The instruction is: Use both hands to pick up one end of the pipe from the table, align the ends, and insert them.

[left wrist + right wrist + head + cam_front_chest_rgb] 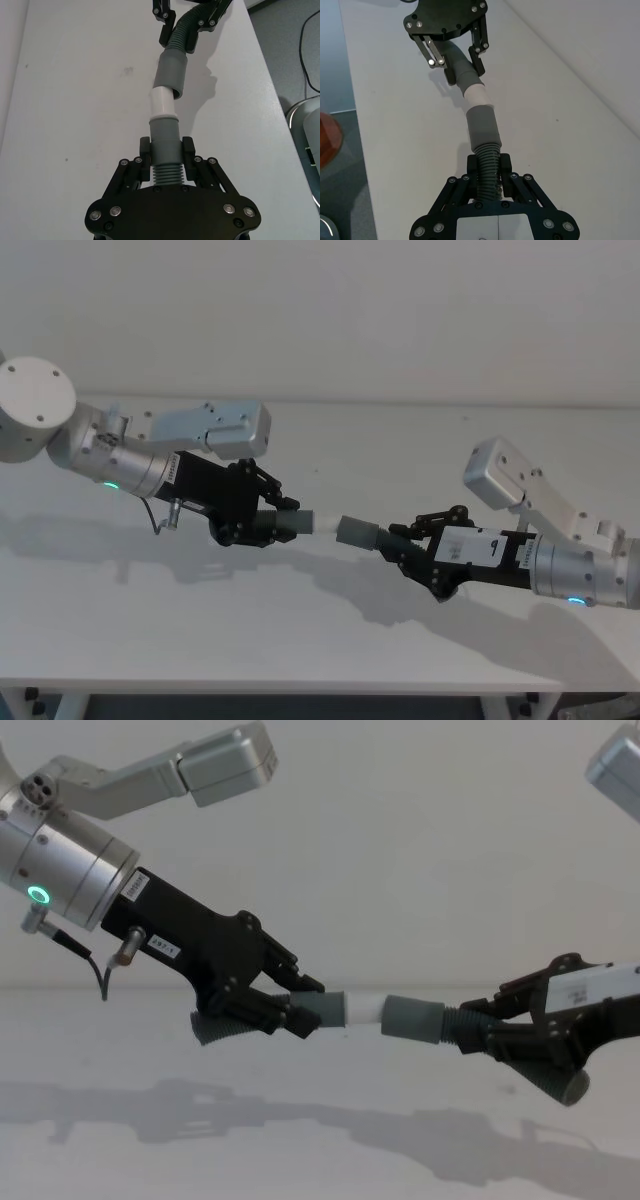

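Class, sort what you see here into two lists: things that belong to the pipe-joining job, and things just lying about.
Belongs to the job:
- left pincer, shut on the plug piece
- white plug tip
- right pincer, shut on the socket piece
- grey socket cuff

Just lying about:
- table, which carries nothing loose
- black cable off the table's edge
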